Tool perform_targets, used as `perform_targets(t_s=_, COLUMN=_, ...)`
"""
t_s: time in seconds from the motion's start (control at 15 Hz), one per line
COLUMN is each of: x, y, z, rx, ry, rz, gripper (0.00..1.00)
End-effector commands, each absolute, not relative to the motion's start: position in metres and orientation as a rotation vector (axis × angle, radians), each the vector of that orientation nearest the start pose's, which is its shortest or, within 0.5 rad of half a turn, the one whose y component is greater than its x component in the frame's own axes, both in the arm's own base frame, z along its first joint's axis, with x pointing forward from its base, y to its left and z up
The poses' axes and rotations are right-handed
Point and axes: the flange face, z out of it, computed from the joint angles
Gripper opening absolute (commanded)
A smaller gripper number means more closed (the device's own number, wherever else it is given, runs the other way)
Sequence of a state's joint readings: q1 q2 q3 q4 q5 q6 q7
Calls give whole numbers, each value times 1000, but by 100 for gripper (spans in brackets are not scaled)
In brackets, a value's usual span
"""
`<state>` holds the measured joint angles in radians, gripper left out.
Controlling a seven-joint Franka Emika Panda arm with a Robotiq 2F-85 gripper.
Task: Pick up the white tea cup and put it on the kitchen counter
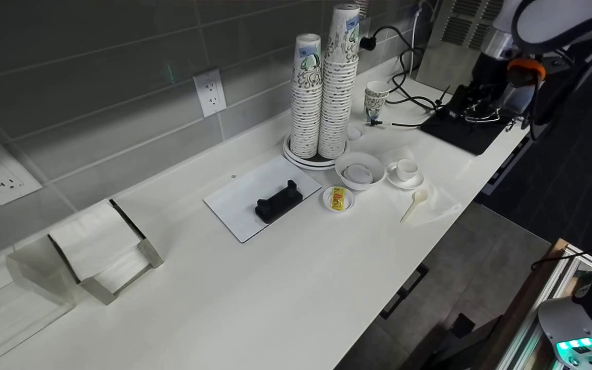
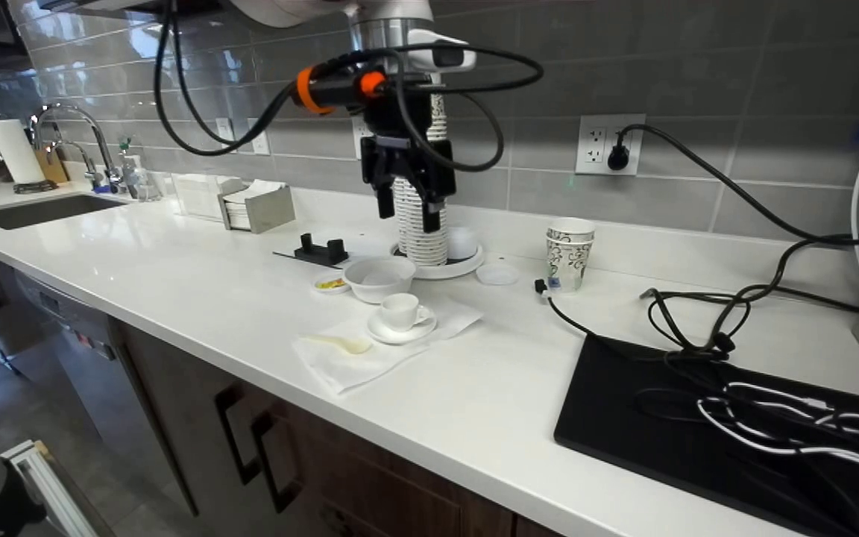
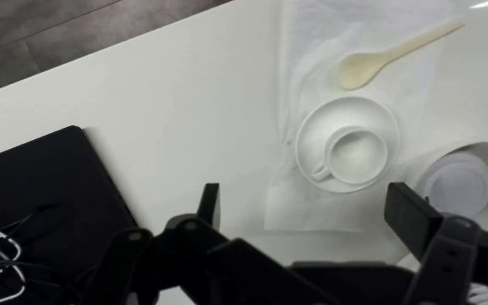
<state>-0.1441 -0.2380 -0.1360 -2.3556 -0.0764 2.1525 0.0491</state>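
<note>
The white tea cup (image 1: 406, 170) stands upright on a white saucer (image 2: 392, 338), with its handle to one side; both show in both exterior views. In the wrist view the cup (image 3: 357, 156) is seen from above, and its bottom is whitish inside. The saucer rests partly on a thin white napkin (image 3: 311, 214) on the white kitchen counter (image 2: 474, 425). My gripper (image 2: 408, 215) is open and empty, high above the counter and a little behind the cup. In the wrist view the open fingers (image 3: 303, 199) stand apart, with the cup ahead of the gap between them.
A pale spoon (image 3: 362, 70) lies by the saucer. A white bowl (image 2: 379, 289) with a lid inside stands close to the cup. Tall paper cup stacks (image 1: 306, 113) stand behind it by the tiled wall. A black board (image 2: 608, 425) with cables lies to one side.
</note>
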Motion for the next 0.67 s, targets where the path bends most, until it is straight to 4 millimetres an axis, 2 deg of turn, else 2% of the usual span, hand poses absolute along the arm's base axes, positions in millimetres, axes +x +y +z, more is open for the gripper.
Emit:
perform_targets(t_s=0.0, x=490, y=-166, z=399, rx=-3014, ry=706, rz=17, gripper=100)
perform_targets(t_s=0.33, x=529, y=-188, z=348, rx=-2830, ry=1030, rz=134, gripper=100)
perform_targets(t_s=0.53, x=551, y=-180, z=316, rx=-2721, ry=1230, rz=198, gripper=100)
perform_targets(t_s=0.6, x=530, y=-184, z=329, rx=-2795, ry=1113, rz=168, gripper=100)
